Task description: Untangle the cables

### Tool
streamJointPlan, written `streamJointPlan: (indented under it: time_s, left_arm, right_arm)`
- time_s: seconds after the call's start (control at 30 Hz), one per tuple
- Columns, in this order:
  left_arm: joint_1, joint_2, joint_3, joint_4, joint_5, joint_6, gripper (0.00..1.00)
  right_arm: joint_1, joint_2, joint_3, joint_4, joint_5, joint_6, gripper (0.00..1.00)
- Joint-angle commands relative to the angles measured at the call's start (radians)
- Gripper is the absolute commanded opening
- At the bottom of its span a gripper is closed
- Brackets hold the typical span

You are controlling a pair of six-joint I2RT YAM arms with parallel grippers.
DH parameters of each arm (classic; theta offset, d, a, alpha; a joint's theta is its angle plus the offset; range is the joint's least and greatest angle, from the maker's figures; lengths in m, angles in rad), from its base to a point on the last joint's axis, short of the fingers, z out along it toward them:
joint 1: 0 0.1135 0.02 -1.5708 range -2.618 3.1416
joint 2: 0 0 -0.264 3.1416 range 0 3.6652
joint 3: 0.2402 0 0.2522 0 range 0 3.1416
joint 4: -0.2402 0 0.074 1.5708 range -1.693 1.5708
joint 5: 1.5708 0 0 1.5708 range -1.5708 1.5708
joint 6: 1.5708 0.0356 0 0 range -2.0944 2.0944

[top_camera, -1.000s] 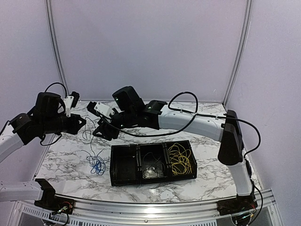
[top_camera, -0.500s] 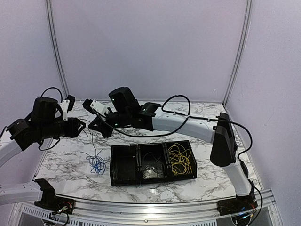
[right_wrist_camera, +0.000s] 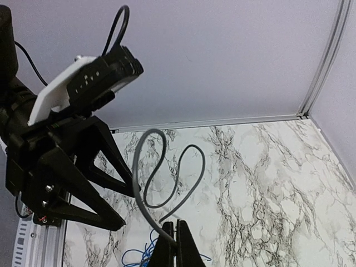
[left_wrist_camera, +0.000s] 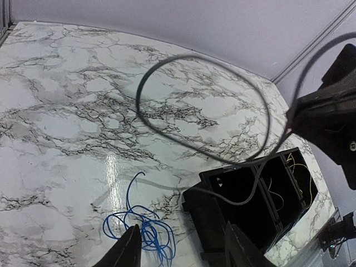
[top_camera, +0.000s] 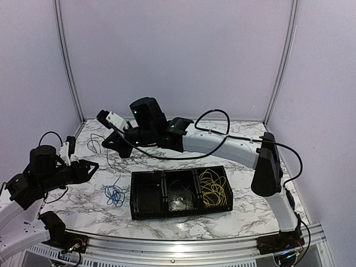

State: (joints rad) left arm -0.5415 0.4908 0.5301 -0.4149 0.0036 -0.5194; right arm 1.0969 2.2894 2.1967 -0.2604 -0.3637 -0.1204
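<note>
A grey cable (right_wrist_camera: 136, 183) hangs in loose loops from my right gripper (right_wrist_camera: 178, 245), which is shut on it high over the table's back left; the loop (top_camera: 89, 143) shows faintly from above beside the gripper (top_camera: 108, 146). In the left wrist view the same grey loop (left_wrist_camera: 138, 99) floats above the marble. A blue cable (top_camera: 114, 194) lies bunched on the table, just under my left gripper (left_wrist_camera: 183, 253), whose jaws stand open and empty. From above, the left gripper (top_camera: 92, 167) is low at the near left. A yellow cable (top_camera: 213, 188) fills the tray's right compartment.
A black three-compartment tray (top_camera: 146, 214) sits at the table's centre front; its middle compartment holds a thin grey cable (top_camera: 181, 200), its left one shows bare (left_wrist_camera: 245, 211). The right arm (top_camera: 222, 144) stretches across the back. White walls enclose three sides.
My right gripper shut on the grey cable and lifted it leftward. My left gripper opened, let go and dropped back toward the near left. The blue cable now lies apart on the table.
</note>
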Motion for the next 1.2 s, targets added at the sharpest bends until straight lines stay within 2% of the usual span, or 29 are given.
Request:
streamJointPlan:
  time_s: [0.0,0.2,0.43,0.57,0.67,0.7,0.73,0.77,1.0,1.17]
  left_arm:
    - [-0.002,0.021,-0.065,0.154,0.029,-0.016,0.54]
    - [-0.002,0.197,-0.111,0.287,0.028,0.025,0.55]
    - [-0.002,0.412,-0.174,0.403,-0.151,-0.033,0.52]
    - [-0.002,0.492,-0.194,0.386,-0.253,-0.122,0.54]
    - [-0.002,0.49,-0.211,0.386,-0.287,-0.153,0.56]
    - [-0.002,0.482,-0.214,0.382,-0.301,-0.164,0.69]
    - [-0.002,0.471,-0.215,0.37,-0.315,-0.177,0.95]
    - [-0.001,0.463,-0.216,0.363,-0.32,-0.184,0.98]
    - [0.008,0.522,-0.151,0.327,-0.202,-0.055,0.99]
    - [0.008,0.539,-0.09,0.306,-0.209,0.046,0.99]
  right_arm:
    - [0.008,-0.057,0.023,0.024,0.014,0.01,0.0]
    - [0.006,-0.072,0.026,0.023,0.013,0.006,0.0]
    - [-0.002,-0.169,0.009,0.009,0.004,-0.013,0.0]
    - [-0.032,-0.279,-0.076,-0.014,-0.009,-0.024,0.0]
    - [-0.06,-0.381,-0.198,-0.038,-0.023,-0.06,0.0]
    - [-0.07,-0.413,-0.241,-0.045,-0.024,-0.071,0.0]
    - [-0.084,-0.45,-0.29,-0.05,-0.024,-0.078,0.0]
    - [-0.099,-0.484,-0.337,-0.056,-0.025,-0.086,0.0]
    - [-0.183,-0.693,-0.64,-0.125,-0.012,-0.217,0.0]
    - [-0.193,-0.8,-0.805,-0.162,0.006,-0.299,0.0]
